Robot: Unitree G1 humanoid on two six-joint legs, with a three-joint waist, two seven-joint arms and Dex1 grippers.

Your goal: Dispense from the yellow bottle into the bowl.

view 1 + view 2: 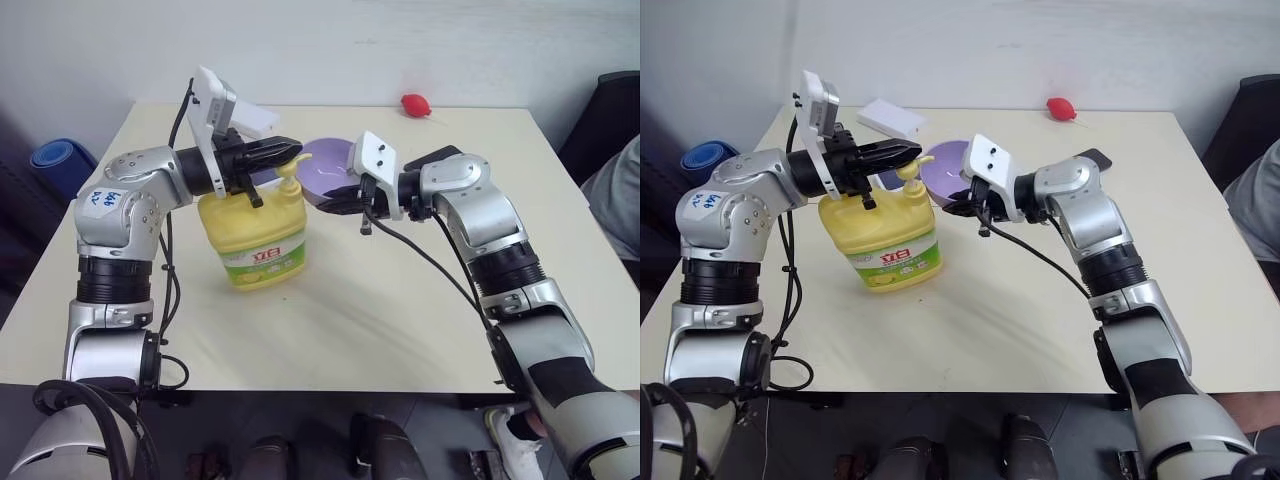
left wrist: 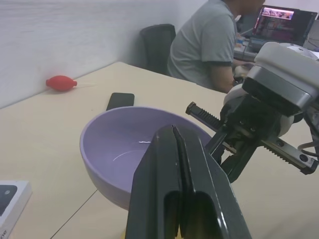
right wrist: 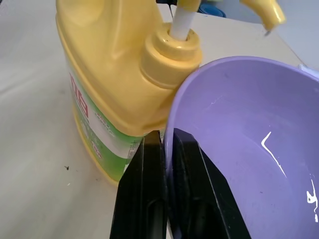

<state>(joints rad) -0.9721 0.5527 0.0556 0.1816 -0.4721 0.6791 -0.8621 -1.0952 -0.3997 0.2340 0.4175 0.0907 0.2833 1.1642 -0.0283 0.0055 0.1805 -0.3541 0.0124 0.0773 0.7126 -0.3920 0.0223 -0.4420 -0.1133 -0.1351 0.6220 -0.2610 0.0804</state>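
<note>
Two grippers work together: the right gripper (image 3: 165, 149) pinches the lavender bowl (image 3: 239, 149) by its rim, holding it under the pump spout, while the left gripper (image 1: 285, 152), fingers pressed together, hovers just above the yellow bottle (image 1: 255, 235) pump, presumably to press it.

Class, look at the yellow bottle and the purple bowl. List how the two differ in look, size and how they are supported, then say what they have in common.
The yellow bottle is big and squat with a pump and a green-white label; the bowl is smaller, plain and lavender. The bottle stands on the table; the bowl is held up beside the pump, its rim pinched by the right gripper. The bottle is capped; the bowl is open. Both look like smooth plastic.
</note>
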